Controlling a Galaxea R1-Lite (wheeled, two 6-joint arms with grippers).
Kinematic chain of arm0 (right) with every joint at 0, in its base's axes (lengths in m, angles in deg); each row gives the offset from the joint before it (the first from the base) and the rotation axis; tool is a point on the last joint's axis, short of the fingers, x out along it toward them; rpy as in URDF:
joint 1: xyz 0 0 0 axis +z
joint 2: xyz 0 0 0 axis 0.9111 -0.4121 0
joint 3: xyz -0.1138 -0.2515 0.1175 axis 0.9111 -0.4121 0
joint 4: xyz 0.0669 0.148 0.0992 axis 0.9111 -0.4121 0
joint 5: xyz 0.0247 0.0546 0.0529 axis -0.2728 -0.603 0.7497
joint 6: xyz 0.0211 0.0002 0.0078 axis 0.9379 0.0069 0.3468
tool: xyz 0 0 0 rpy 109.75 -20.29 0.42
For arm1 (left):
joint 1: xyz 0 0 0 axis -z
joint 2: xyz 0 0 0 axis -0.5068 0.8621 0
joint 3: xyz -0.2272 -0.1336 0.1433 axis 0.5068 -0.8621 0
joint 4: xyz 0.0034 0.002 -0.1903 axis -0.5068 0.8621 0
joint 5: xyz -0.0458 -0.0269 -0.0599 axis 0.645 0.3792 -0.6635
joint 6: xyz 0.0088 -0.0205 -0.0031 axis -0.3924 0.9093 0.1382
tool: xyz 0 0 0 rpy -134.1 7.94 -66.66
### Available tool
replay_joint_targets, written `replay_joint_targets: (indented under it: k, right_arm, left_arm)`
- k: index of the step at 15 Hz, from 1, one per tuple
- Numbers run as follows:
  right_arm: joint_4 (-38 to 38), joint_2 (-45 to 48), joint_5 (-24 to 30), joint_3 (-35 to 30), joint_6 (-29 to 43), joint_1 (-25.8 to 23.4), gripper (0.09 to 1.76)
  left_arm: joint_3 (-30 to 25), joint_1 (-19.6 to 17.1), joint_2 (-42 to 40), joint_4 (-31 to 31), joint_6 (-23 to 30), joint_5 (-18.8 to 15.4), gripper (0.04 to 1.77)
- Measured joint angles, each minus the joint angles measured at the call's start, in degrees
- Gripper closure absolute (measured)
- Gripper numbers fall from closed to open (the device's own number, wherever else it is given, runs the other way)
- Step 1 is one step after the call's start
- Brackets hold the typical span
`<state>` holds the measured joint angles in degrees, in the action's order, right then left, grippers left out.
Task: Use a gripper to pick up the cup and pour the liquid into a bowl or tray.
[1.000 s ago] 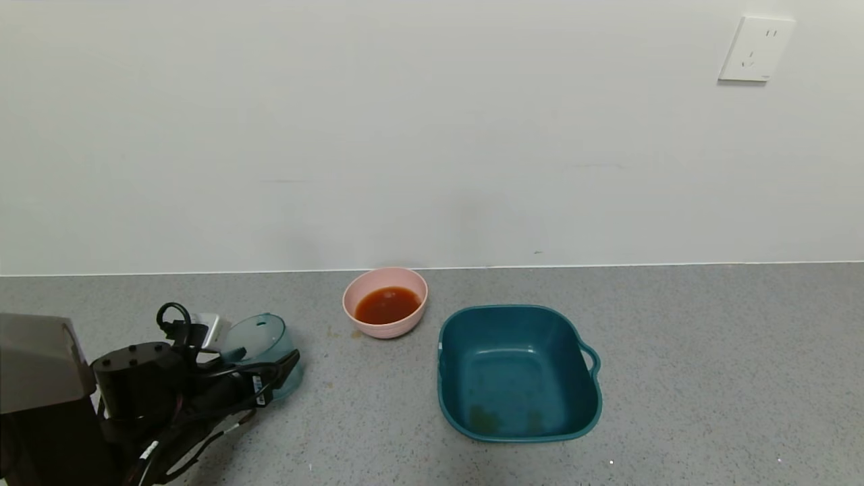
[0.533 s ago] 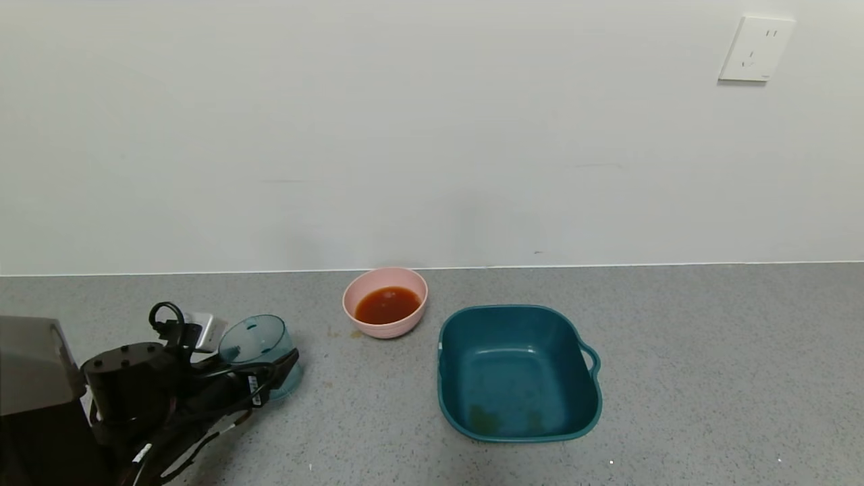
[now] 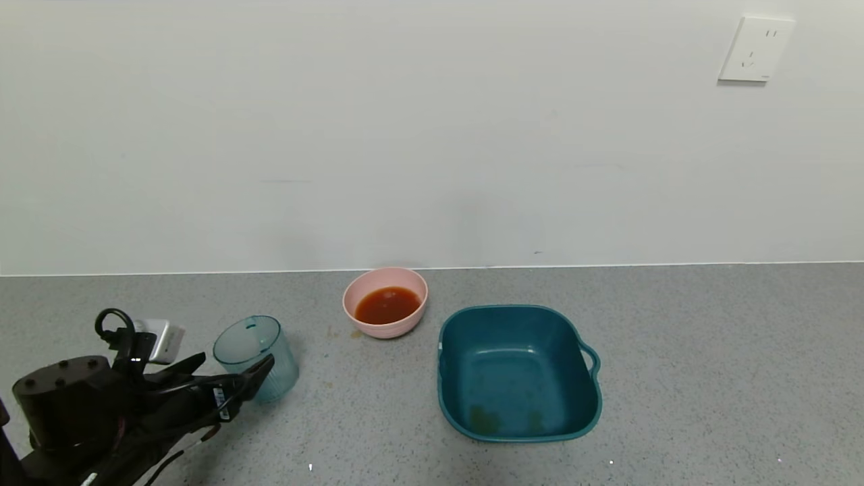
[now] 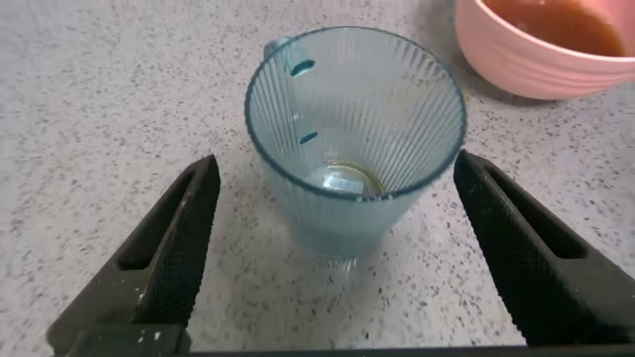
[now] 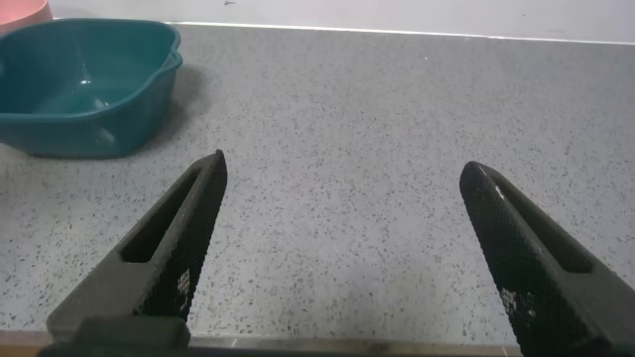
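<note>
With the liquid already in the bowl, your cup stands empty, upright, left of it; left gripper spread, clear of cup. Right gripper spread, idle. Next: retract.

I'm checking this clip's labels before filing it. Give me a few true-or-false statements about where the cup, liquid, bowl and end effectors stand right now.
1. The cup stands upright on the counter. True.
2. The left end effector is clamped on the cup. False: its fingers are spread on either side of the cup, with gaps showing.
3. The red-brown liquid lies in the pink bowl. True.
4. The cup is full of liquid. False: it looks nearly empty, only a trace at the bottom.
5. The right end effector holds the teal tub. False: it is open over bare counter, apart from the tub.
</note>
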<state>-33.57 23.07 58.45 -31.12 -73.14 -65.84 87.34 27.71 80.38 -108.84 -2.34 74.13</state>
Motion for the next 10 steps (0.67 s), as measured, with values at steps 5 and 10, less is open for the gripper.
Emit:
replay_joint_targets:
  k: [5, 10]
  right_arm:
    - [0.0, 0.0, 0.02, 0.0, 0.02, 0.0, 0.14]
    - [0.0, 0.0, 0.05, 0.0, -0.02, 0.0, 0.14]
  left_arm:
    - [-1.35, -0.39, -3.5, 0.02, 0.04, -0.02, 0.11]
    - [-2.88, -0.41, -6.33, 0.04, 0.09, 0.06, 0.11]
